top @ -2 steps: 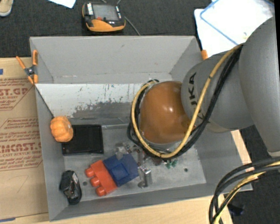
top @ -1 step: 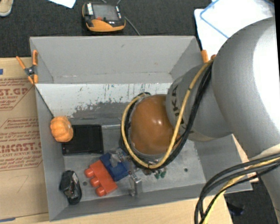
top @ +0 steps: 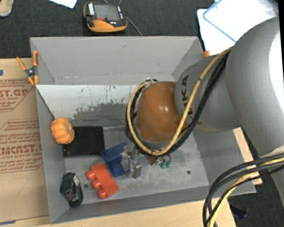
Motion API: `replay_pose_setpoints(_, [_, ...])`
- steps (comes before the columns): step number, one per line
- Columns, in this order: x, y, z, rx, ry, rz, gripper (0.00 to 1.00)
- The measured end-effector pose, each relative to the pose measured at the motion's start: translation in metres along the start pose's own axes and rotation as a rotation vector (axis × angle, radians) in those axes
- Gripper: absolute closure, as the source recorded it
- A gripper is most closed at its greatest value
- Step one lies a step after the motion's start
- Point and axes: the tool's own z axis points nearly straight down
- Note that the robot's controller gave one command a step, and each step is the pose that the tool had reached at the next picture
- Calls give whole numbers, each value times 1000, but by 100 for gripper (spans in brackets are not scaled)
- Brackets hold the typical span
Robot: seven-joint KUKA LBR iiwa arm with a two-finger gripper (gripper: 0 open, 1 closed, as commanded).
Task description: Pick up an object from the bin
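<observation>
Blue block (top: 115, 159): one item, irregular in shape, on the bin (top: 117, 53) floor just off centre toward 7 o'clock. Not lifted.

Gripper (top: 134, 164): one, low over the floor at the blue block's 3 o'clock edge, just beside it, contact not discernible. Whether the claw is apart or together cannot be told; nothing is seen held in it.

Wrist cover (top: 156, 112): orange-brown, domed, at 12 o'clock of the gripper, ringed by looped yellow and black cables. The grey arm enters from 3 o'clock.

Red block (top: 102, 180): studded plastic piece at 7 o'clock of the blue block, just beside it.

Black box (top: 83, 141): flat, rectangular, at 10 o'clock of the blue block.

Orange pumpkin (top: 62, 130): small, round, at the black box's 10 o'clock corner, against the bin's 9 o'clock wall.

Black item (top: 71, 188): small, rounded, kind unclear, in the 8 o'clock corner, apart from the red block.

Green scrap (top: 164, 162): tiny, at 3 o'clock of the gripper.
</observation>
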Motion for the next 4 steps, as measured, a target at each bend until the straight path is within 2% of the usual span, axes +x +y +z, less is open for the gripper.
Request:
replay_pose_setpoints(1, [0, 0, 0, 0, 0, 0, 100])
replay_pose_setpoints(2, [-10, -4, 4, -1, 2, -30, 100])
replay_pose_setpoints(3, [12, 35, 16, -2, 0, -110, 100])
replay_pose_setpoints(4, [-42, 14, -62, 3, -14, -95, 100])
